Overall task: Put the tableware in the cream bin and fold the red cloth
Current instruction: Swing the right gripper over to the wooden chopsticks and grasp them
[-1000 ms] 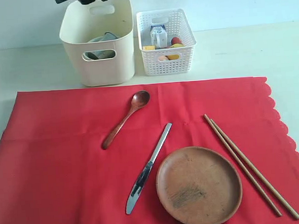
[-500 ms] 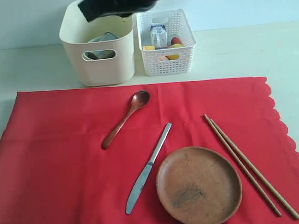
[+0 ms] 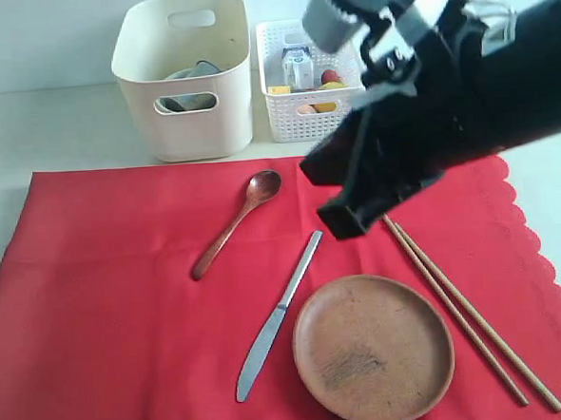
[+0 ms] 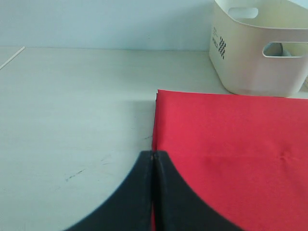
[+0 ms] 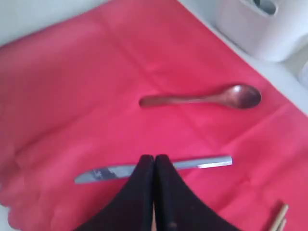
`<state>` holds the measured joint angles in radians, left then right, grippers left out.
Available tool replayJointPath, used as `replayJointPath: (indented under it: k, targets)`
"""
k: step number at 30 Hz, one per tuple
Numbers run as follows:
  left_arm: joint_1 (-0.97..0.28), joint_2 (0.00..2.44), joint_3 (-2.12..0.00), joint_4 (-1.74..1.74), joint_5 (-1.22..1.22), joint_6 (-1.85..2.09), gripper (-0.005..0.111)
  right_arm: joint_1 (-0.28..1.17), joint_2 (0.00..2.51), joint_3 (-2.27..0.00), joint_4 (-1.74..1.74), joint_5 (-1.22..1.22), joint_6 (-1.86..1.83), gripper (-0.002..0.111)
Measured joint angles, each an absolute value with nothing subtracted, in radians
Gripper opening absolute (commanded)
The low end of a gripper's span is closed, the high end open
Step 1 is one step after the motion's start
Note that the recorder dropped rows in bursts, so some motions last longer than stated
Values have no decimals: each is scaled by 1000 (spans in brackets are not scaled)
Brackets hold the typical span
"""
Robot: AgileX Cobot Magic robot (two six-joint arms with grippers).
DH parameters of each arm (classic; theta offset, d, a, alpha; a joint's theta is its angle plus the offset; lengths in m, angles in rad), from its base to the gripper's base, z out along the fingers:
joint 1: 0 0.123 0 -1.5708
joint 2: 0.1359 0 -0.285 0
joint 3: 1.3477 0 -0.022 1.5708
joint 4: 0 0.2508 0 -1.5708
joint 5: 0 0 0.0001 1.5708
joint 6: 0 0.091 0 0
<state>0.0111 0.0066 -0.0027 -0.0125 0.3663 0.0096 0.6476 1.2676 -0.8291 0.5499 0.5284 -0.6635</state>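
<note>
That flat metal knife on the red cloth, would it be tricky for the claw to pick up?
The knife looks like stiff metal, so it likely won't bend. It lies flat on the red cloth and its blade looks thin and shiny, so the right claw might slip or pinch fabric too. Being long, it may tilt if gripped off-centre.

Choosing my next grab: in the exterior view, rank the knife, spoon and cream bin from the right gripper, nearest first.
1. Metal knife, handle end just beside the right gripper.
2. Wooden spoon, further left.
3. Cream bin, back left.
</note>
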Motion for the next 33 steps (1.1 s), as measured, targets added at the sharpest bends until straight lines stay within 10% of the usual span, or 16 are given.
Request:
replayJointPath:
  k: [10, 17, 33]
  targets:
    - [11, 7, -3, -13, 366, 10, 0, 648, 1428, -707, -250, 458, -45, 5]
    - [11, 7, -3, -13, 366, 10, 0, 648, 1590, -707, -1022, 515, 926, 41]
    - [11, 7, -3, -13, 366, 10, 0, 648, 1725, -707, -1045, 529, 1325, 45]
